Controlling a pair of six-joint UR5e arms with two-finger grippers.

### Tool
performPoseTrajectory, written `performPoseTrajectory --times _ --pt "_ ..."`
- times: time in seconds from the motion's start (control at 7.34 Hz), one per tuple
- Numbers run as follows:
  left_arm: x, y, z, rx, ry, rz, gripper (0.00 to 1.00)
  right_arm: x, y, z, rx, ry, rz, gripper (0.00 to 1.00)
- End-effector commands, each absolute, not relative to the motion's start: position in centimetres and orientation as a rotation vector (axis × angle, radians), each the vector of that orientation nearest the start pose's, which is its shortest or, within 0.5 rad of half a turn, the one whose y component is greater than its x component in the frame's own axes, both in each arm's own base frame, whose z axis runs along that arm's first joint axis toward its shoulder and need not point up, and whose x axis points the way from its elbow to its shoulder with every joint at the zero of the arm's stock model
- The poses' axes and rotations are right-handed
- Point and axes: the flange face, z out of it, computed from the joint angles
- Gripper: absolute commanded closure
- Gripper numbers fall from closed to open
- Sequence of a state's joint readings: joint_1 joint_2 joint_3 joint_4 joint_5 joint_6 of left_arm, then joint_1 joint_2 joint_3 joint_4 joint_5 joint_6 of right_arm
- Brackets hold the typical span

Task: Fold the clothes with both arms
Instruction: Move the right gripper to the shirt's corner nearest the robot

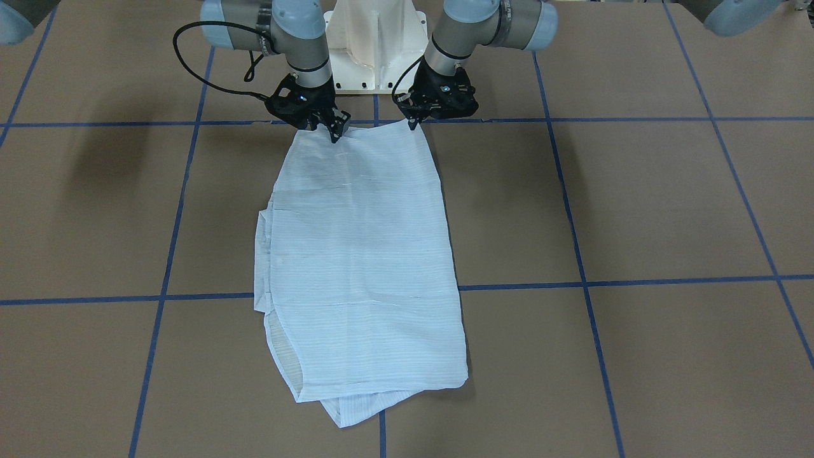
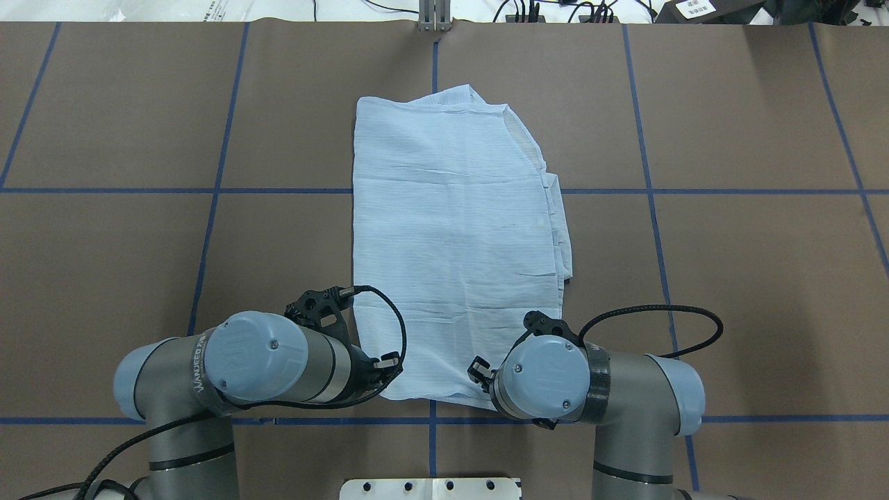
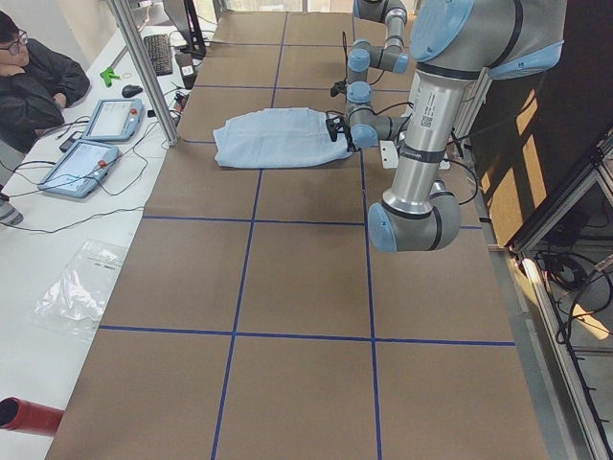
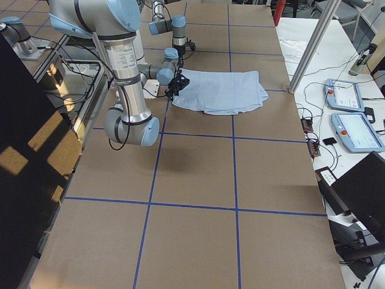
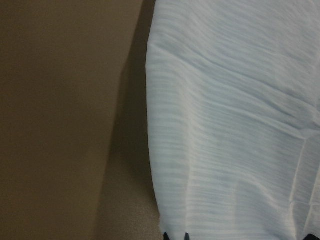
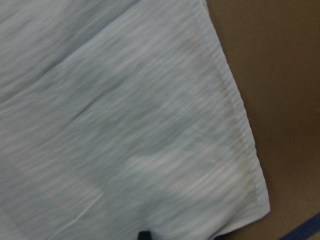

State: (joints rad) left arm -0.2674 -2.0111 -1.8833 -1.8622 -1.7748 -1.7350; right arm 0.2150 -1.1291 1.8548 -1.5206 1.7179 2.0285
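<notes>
Robot laboratory with an operators' desk alongside

A wide table (image 1: pixel 636 203) covered in brown paper is marked into squares with blue tape (image 1: pixel 636 282). A left arm (image 2: pixel 257 357) and a right arm (image 2: pixel 555 378) rise beside a white base (image 1: pixel 375 51) at twelve o'clock in the front view. In the left-end view, at ten o'clock, a white desk (image 3: pixel 38 249) holds control tablets (image 3: pixel 113 119), a keyboard (image 3: pixel 158 53) and loose cables (image 3: pixel 57 225), next to a metal post (image 3: pixel 144 72) and a seated person (image 3: pixel 34 81).

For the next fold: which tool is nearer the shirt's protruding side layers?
Right. The right tool is at the shirt hem on that side; the left tool, at the opposite corner.
</notes>
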Motion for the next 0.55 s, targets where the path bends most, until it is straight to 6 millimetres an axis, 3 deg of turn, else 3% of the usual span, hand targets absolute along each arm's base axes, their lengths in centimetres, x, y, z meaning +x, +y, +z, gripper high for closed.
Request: performPoseTrajectory --times 0.0,0.27,0.41 --pt "55.19 -26.82 24.34 -0.132 1.048 -0.284 1.00 -57.47 -24.88 28.62 -0.235 -0.765 0.582 0.88" --pt "55.28 -26.75 24.32 -0.133 1.048 -0.283 1.00 -57.20 -25.19 28.45 -0.235 -0.769 0.588 1.00" --pt "55.25 -26.74 24.16 -0.133 1.051 -0.282 1.00 -56.85 -25.60 27.93 -0.232 -0.781 0.594 1.00"
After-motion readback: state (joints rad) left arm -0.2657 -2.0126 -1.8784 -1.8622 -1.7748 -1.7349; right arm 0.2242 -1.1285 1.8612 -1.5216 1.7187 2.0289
